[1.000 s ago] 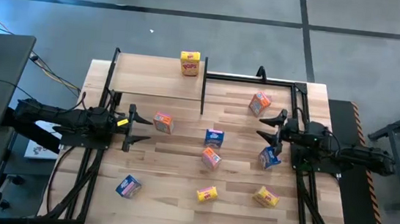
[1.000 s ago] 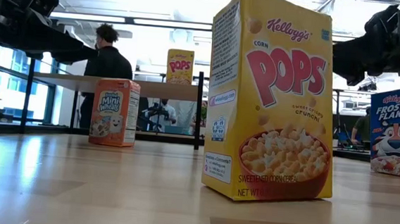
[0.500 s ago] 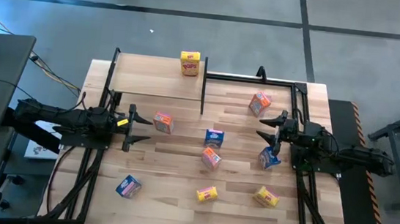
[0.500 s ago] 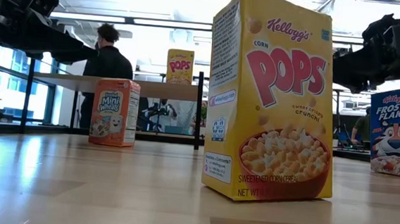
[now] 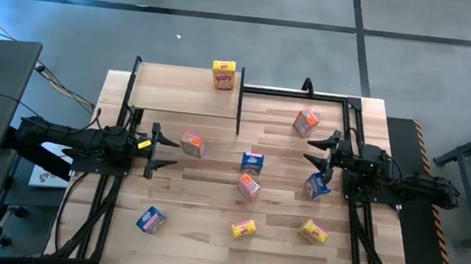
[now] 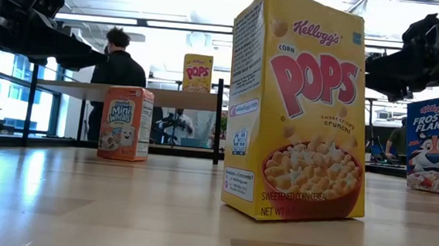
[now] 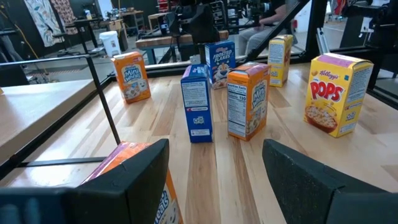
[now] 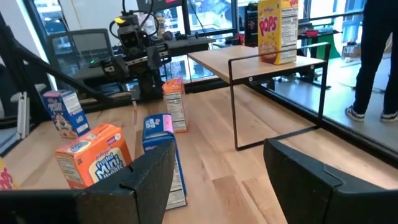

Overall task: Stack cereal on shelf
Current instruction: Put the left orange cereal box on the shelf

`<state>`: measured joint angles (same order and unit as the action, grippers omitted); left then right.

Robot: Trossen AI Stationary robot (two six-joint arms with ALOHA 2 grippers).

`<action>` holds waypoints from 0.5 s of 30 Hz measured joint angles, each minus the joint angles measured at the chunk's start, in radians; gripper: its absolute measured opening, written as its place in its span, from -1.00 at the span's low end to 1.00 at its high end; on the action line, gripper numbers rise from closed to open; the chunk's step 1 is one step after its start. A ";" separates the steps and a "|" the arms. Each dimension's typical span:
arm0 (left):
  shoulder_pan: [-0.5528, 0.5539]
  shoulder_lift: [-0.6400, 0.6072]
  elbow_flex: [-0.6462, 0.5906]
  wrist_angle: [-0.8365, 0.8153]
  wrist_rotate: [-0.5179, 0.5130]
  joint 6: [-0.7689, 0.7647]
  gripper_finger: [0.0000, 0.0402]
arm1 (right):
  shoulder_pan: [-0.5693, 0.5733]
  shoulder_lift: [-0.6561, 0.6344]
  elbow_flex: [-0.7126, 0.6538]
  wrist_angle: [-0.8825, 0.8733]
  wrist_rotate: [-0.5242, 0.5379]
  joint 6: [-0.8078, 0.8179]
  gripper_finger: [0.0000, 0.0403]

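Observation:
The shelf (image 5: 179, 92) stands at the table's far left. One yellow cereal box (image 5: 224, 74) stands upright on its far right corner. Other cereal boxes stand scattered on the tabletop: orange (image 5: 191, 143) (image 5: 248, 185) (image 5: 306, 121), blue (image 5: 252, 161) (image 5: 317, 186) (image 5: 151, 219), yellow (image 5: 243, 228) (image 5: 312, 233). My left gripper (image 5: 164, 151) hovers open at the left edge, pointing level, with the nearest orange box (image 7: 140, 180) just off its far finger. My right gripper (image 5: 319, 150) hovers open at the right edge, a blue box (image 8: 163, 158) beside its near finger.
Black metal frames (image 5: 114, 181) (image 5: 357, 222) run along the table's left and right sides under the arms. The shelf's thin black posts (image 5: 240, 106) stand at its corners. A person (image 6: 119, 62) stands in the room beyond the table's far edge.

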<state>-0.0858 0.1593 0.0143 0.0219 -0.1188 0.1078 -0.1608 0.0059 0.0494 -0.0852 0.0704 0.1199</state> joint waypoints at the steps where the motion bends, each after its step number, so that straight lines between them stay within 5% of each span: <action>1: 0.000 0.000 0.000 0.000 0.000 0.000 0.25 | 0.000 0.000 0.000 0.000 0.000 0.004 0.18; 15: 0.000 0.000 0.000 0.000 0.000 0.000 0.25 | 0.000 0.000 0.000 0.000 0.000 0.011 0.18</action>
<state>-0.0859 0.1593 0.0146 0.0216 -0.1188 0.1078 -0.1608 0.0063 0.0494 -0.0856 0.0704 0.1310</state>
